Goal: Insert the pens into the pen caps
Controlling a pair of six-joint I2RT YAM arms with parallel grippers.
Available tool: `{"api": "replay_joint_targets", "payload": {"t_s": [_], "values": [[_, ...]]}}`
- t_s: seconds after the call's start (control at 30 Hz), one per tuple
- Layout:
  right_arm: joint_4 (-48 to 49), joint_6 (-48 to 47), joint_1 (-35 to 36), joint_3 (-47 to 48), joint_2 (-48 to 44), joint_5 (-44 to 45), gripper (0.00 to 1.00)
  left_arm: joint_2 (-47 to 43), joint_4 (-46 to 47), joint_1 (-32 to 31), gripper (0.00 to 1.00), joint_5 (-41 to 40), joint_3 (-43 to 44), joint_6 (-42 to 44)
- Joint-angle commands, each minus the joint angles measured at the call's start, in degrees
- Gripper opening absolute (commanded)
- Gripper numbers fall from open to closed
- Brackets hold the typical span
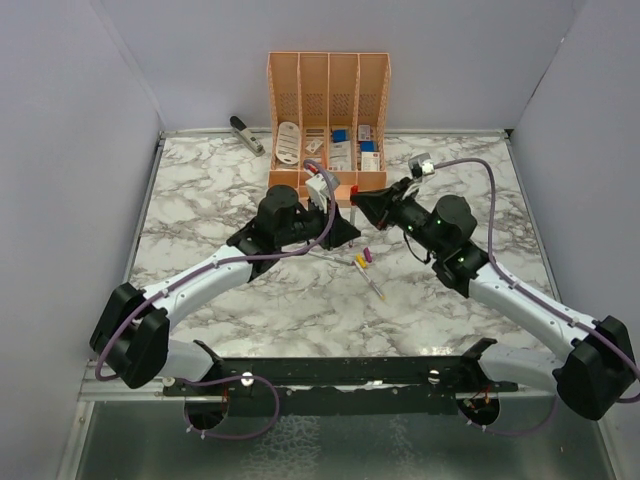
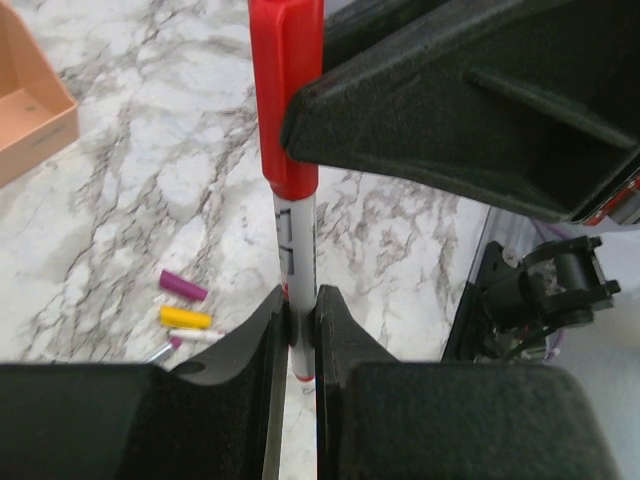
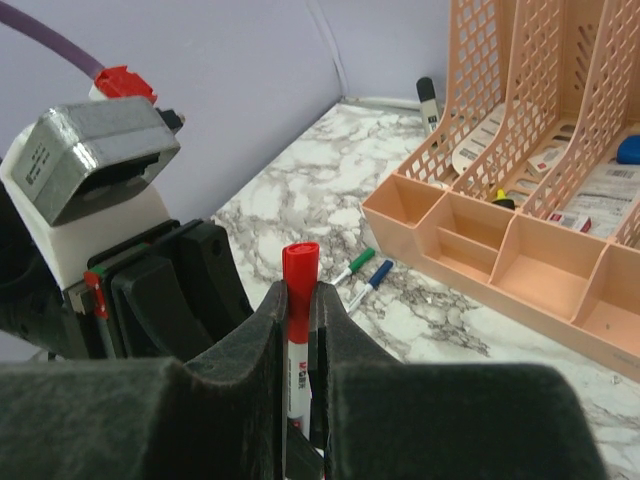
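Observation:
A pen with a white barrel (image 2: 297, 250) stands upright between my two grippers. Its red cap (image 2: 286, 100) sits on its top end. My left gripper (image 2: 300, 318) is shut on the lower barrel. My right gripper (image 3: 300, 300) is shut on the red cap (image 3: 299, 275). In the top view both grippers meet in front of the organizer, left (image 1: 345, 222) and right (image 1: 362, 200), with the red cap (image 1: 353, 188) between them. A yellow cap (image 2: 186, 318) and a purple cap (image 2: 183, 286) lie loose on the table beside two uncapped pens (image 1: 375, 288). A green-capped pen (image 3: 359, 267) and a blue-capped pen (image 3: 375, 281) lie near the organizer.
A peach organizer (image 1: 328, 90) with blue and white items stands at the back middle, just behind the grippers; its tray front (image 3: 520, 250) is close to my right gripper. A grey-black stapler (image 1: 246, 134) lies at the back left. Grey walls enclose the marble table (image 1: 200, 200).

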Motion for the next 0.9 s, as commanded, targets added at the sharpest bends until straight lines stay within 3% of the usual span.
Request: {"api": "replay_joint_targets", "payload": {"t_s": [0.0,0.43,0.87], "values": [[-14.9,-2.3,3.7,-2.0,3.4,1.5,0.01,-5.5,10.1,0.7,0.0,-11.6,5.2,3.0],[-18.2,-2.7,9.0,0.6,10.2,6.6,0.01,-6.7,8.3,2.3,0.0,-14.6,7.4,5.8],[-19.7,-5.0,9.1,6.3,12.4,7.1,0.01,-7.6,-0.4,3.6,0.0,-19.7,7.1,7.2]]}}
